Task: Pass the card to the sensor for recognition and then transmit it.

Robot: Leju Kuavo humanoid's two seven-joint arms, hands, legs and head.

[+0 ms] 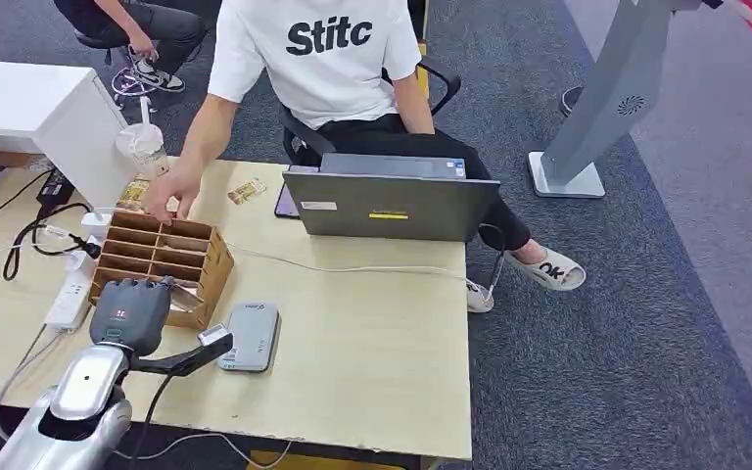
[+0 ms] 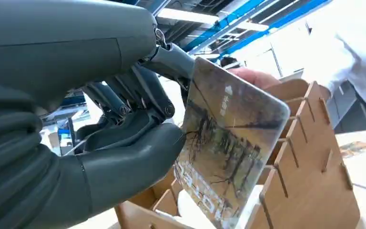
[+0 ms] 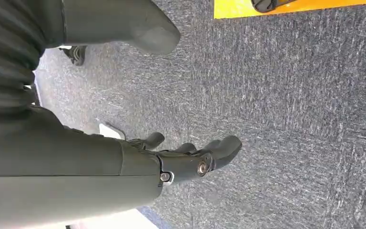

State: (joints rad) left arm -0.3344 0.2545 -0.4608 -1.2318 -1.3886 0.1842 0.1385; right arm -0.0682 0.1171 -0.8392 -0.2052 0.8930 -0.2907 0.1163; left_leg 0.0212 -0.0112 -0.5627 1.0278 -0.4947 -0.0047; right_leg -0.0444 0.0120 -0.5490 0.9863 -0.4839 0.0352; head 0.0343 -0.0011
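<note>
The left robot hand (image 2: 124, 143) is holding the card (image 2: 228, 152), which is clamped between the thick thumb and the darker fingers, and the card is standing nearly upright just above the near slots of the wooden organizer (image 1: 162, 264) on the left part of the table (image 1: 372, 352). The long axis of the card is running up and down and is a little tilted. The grey sensor (image 1: 251, 336) (a flat box with rounded corners) is lying on the table just to the right of this hand and slightly nearer, so I am judging that the coming move is a short sideways carry to the right, with the card turning flat over the sensor. The left hand is clearly the nearer one. The right robot hand (image 3: 190, 160) is hanging over the grey carpet, holding nothing, with fingers loosely apart. A person's hand (image 1: 171, 201) is resting at the far side of the organizer.
</note>
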